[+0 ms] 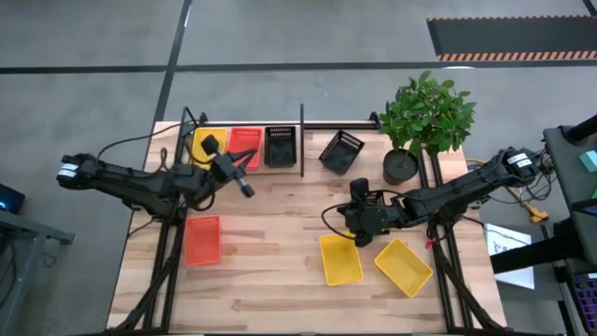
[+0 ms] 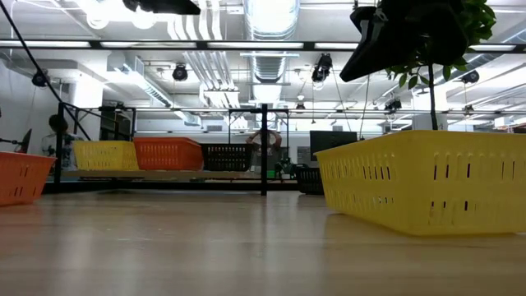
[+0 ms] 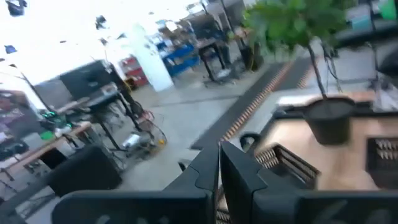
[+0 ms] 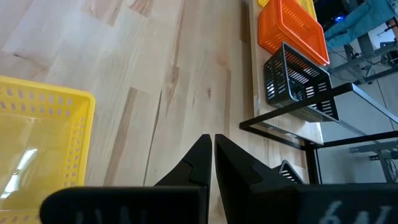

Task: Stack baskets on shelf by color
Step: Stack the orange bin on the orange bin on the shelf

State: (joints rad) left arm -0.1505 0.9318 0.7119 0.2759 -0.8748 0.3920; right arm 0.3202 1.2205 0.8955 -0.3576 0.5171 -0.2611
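The shelf (image 1: pixel 308 168) runs along the table's far edge, with a yellow basket (image 1: pixel 207 145), a red basket (image 1: pixel 244 145) and a black basket (image 1: pixel 280 147) standing on it side by side, left of its upright post (image 1: pixel 301 140). Right of the post a second black basket (image 1: pixel 340 151) sits tilted. A red basket (image 1: pixel 202 238) rests flat on the table at the near left, and two yellow baskets (image 1: pixel 340 259) (image 1: pixel 403 265) at the near right. My left gripper (image 1: pixel 247 189) is shut and empty, raised just in front of the shelf's baskets. My right gripper (image 4: pixel 213 146) is shut and empty above the table, beside the yellow baskets.
A potted plant (image 1: pixel 403 163) stands near the table's far right corner. Bare tabletop (image 1: pixel 280 243) lies between the red basket and the yellow ones. The room beyond the table holds desks and racks.
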